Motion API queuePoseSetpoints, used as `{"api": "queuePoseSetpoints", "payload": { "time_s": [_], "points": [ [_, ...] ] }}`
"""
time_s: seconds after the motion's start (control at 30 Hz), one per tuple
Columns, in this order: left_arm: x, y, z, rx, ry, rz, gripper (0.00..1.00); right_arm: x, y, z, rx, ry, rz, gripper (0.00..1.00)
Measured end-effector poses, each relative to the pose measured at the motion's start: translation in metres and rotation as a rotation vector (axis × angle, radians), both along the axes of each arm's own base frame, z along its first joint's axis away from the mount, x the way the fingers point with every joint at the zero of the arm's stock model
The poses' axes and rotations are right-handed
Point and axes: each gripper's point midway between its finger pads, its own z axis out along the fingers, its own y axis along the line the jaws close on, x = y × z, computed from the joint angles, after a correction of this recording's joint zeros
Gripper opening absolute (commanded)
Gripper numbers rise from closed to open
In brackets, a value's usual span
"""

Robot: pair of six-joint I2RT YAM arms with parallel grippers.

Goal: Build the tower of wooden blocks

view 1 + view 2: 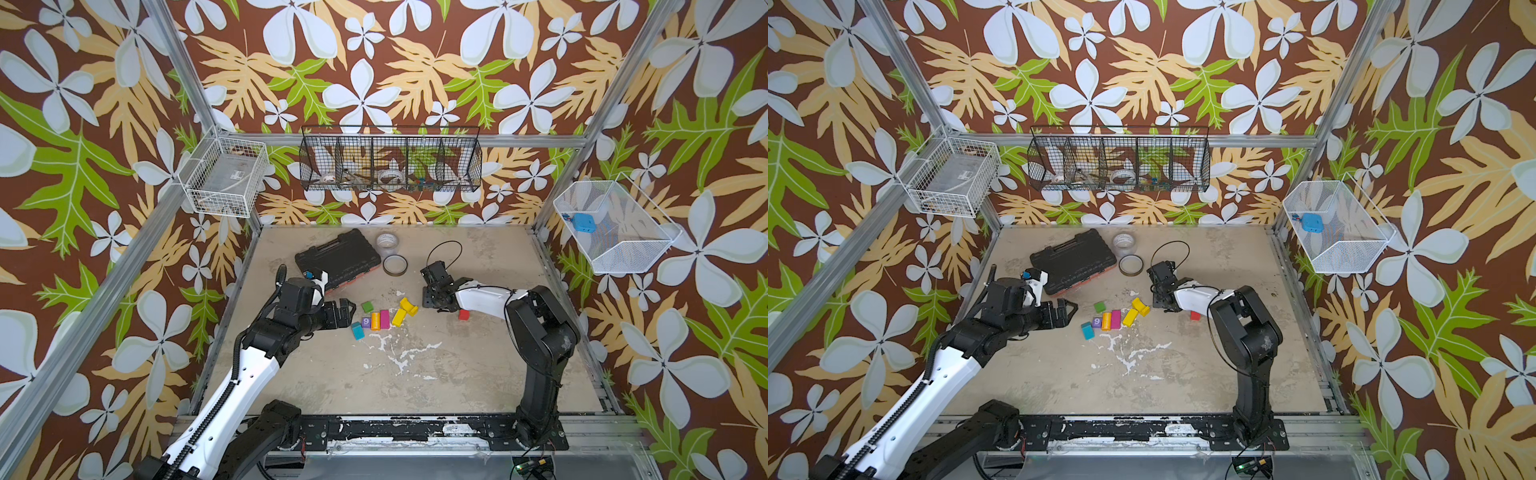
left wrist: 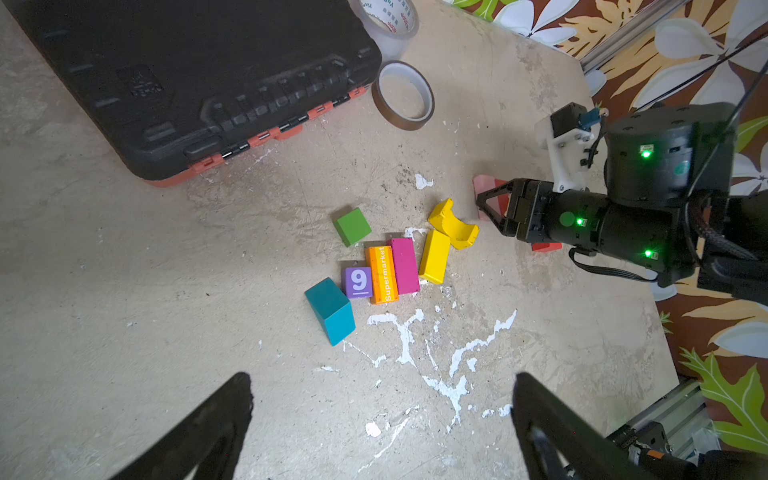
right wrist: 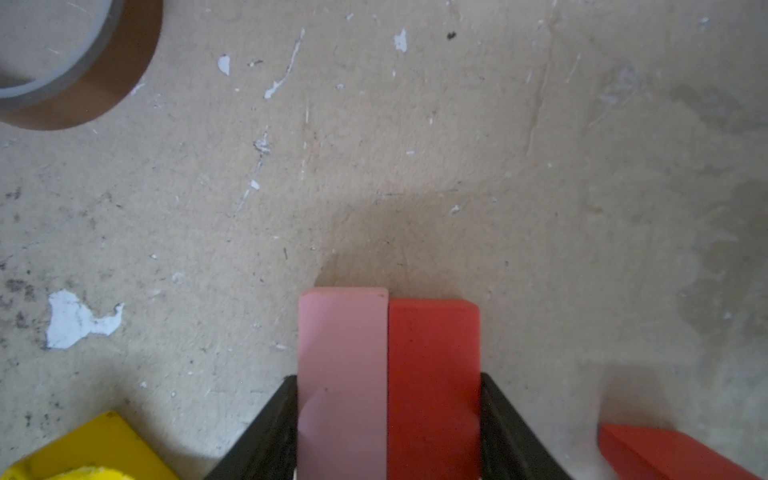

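My right gripper [image 3: 388, 415] is opening around a pink brick [image 3: 343, 374] and a red brick [image 3: 434, 374] pressed side by side, low at the table. Another red block [image 3: 665, 455] lies just beside them, and in a top view that red block [image 1: 464, 314] shows under the right arm. Left of my right gripper [image 1: 432, 301] lie the yellow arch [image 2: 453, 224], yellow brick [image 2: 434, 257], magenta brick [image 2: 404, 266], orange "Supermarket" block [image 2: 381, 275], purple "9" cube [image 2: 358, 282], green cube [image 2: 352, 226] and teal block [image 2: 332, 309]. My left gripper [image 2: 382, 415] hangs open and empty, left of them. No tower is in view.
A black tool case [image 1: 337, 259] lies at the back left of the table. A clear tape roll [image 1: 387, 242] and a brown tape roll [image 1: 395, 264] sit behind the blocks. Wire baskets hang on the walls, among them a black basket [image 1: 390, 160]. White paint marks [image 1: 399, 353] streak the table's middle.
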Motion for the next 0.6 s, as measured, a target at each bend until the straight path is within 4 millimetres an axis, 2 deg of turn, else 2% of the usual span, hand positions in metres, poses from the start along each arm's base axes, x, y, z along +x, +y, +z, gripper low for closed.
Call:
{"api": "queuePoseSetpoints", "payload": {
  "time_s": [0.1,0.37,0.53,0.6],
  "points": [
    [0.000,0.000,0.000,0.000,0.000,0.000,0.98,0.000,0.001,0.000,0.005,-0.005,0.001,0.62],
    [0.000,0.000,0.000,0.000,0.000,0.000,0.98,-0.001,0.000,0.001,-0.006,0.012,0.007,0.79],
    [0.000,0.000,0.000,0.000,0.000,0.000,0.98,0.008,0.003,0.017,-0.011,-0.011,0.010,0.89],
    [0.000,0.000,0.000,0.000,0.000,0.000,0.98,0.012,0.005,0.029,-0.005,-0.029,0.011,0.91]
  ]
}}
